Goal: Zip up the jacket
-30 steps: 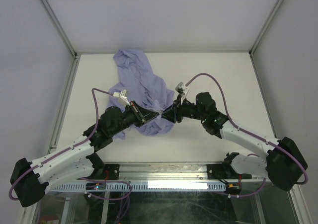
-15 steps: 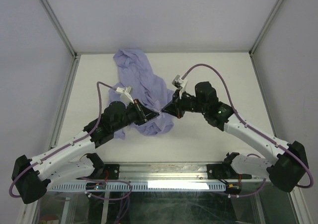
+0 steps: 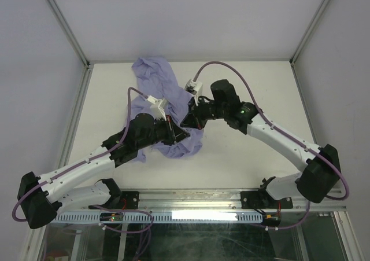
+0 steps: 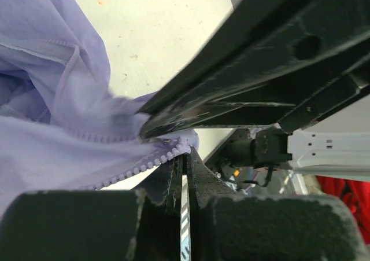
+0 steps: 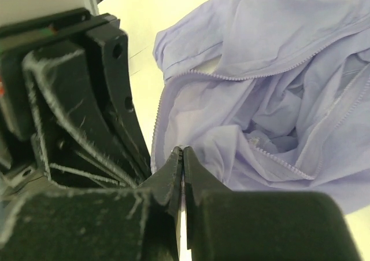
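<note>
Both clamped on jacket (image 3: 159, 81) zipper edge (image 4: 144, 165), left tool (image 4: 184, 157) just beside right tool (image 5: 182, 152)

The left gripper (image 4: 184, 155) and the right gripper (image 5: 182, 151) point at each other, tips nearly touching. Each has its fingers squeezed tight on a bit of the jacket (image 3: 155, 78). Both elbows stick out.

My left gripper (image 3: 178, 135) and right gripper (image 3: 188, 121) sit tip to tip, both raised over the jacket (image 3: 157, 80). Its crumpled bulk stretches away beyond them and to their left, and a smaller fold lies just below the left gripper. I can't read the jaws from up here.
</note>
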Tool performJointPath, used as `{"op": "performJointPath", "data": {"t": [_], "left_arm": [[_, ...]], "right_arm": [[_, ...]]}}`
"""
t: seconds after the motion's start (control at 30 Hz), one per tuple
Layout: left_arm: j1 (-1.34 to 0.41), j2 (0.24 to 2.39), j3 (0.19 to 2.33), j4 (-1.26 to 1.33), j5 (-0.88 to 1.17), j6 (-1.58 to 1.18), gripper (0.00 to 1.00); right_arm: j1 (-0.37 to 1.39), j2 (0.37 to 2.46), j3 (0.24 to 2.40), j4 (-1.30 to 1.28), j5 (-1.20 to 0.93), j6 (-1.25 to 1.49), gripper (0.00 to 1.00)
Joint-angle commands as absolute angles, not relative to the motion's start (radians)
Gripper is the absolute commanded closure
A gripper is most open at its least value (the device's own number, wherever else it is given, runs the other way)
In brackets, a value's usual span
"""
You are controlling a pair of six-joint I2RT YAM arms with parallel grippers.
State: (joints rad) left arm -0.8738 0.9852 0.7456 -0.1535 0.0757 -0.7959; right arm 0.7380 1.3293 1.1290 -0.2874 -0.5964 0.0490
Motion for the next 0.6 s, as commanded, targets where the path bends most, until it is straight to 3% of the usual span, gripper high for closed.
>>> {"op": "performJointPath", "data": {"t": [0.0, 0.47, 0.57], "left_arm": [[-0.944, 1.002, 0.808, -0.131, 0.127, -0.713, 1.00], [-0.974, 0.949, 0.737, -0.142, 0.005, -0.742, 1.00], [-0.973, 0.878, 0.675, -0.120, -0.057, -0.761, 1.00]], "right_arm": [[0.749, 1.439, 1.287, -0.251, -0.643, 0.048, 1.00], [0.887, 1.698, 1.584, -0.385, -0.721, 0.117, 1.00], [0.868, 1.652, 1.560, -0.382, -0.695, 0.159, 0.92]]}}
